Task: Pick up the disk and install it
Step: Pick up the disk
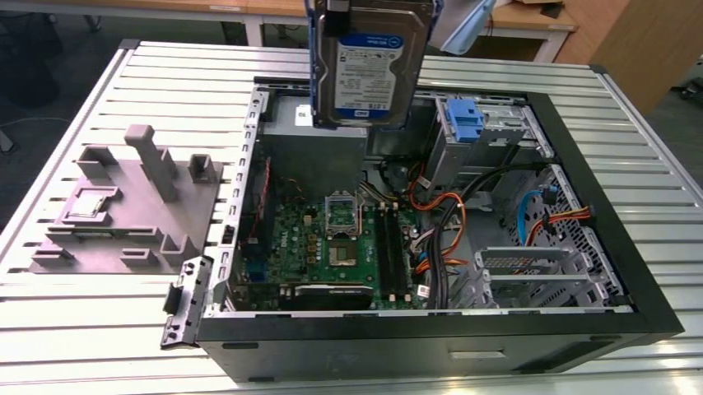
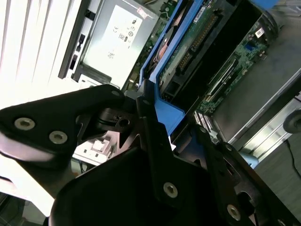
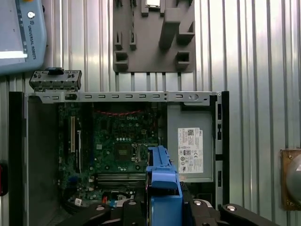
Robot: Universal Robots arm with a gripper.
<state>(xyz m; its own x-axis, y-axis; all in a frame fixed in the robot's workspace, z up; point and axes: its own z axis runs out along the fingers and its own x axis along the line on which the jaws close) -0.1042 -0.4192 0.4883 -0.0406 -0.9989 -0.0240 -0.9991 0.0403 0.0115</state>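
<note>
The disk (image 1: 368, 62) hangs upright in the air above the back of the open computer case (image 1: 439, 337), its white-and-blue label facing the exterior camera and its blue carrier frame visible at the edges. In both wrist views my gripper (image 2: 164, 123) is shut on the disk, with black fingers (image 2: 153, 136) clamped on either side of the blue carrier frame (image 3: 162, 181). The disk's underside with its circuit board (image 2: 195, 40) faces sideways, away from the exterior camera. Below it lie the motherboard (image 1: 329, 243) and the silver power supply (image 3: 190, 148).
A short, wide blue latch sits on top of the drive bay at the back, just right of the case's middle, in the exterior view. A metal drive cage (image 1: 538, 276) and bundled cables (image 1: 450, 222) fill the right side. A grey fixture plate (image 1: 132, 202) sits left of the case on the slatted table (image 1: 88, 329).
</note>
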